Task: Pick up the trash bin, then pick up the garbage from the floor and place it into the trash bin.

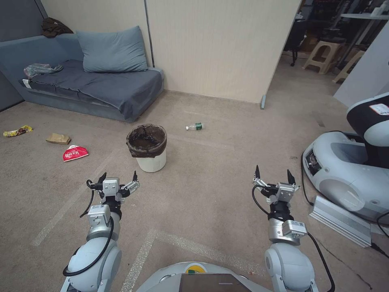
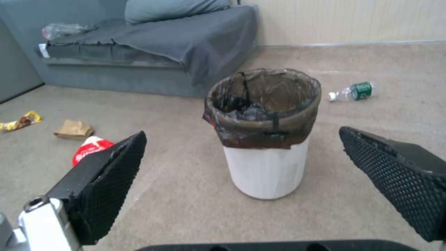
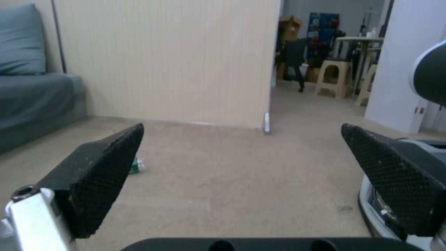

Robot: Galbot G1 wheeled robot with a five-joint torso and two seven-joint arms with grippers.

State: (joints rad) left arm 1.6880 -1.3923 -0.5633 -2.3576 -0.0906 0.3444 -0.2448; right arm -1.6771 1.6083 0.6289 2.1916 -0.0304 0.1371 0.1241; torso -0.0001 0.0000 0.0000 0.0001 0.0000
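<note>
- Nothing looks done yet: the trash bin (image 1: 146, 148) stands upright on the floor, untouched, ahead of the left end effector (image 1: 118, 177), whose fingers are spread and hold nothing.
- The right end effector (image 1: 273, 174) hangs spread and empty, well apart from the bin.
- Left to collect: bottle (image 1: 195, 126) beyond the bin; red packet (image 1: 74, 153), paper bag (image 1: 58, 138) and yellow wrapper (image 1: 17, 131) by the sofa (image 1: 121, 89).

Open carpet (image 1: 210, 190) is seen at centre frame; the trash bin (image 1: 150, 160) stands above the left gripper (image 1: 118, 178), a robot base (image 1: 344, 174) blocks the right edge
</note>
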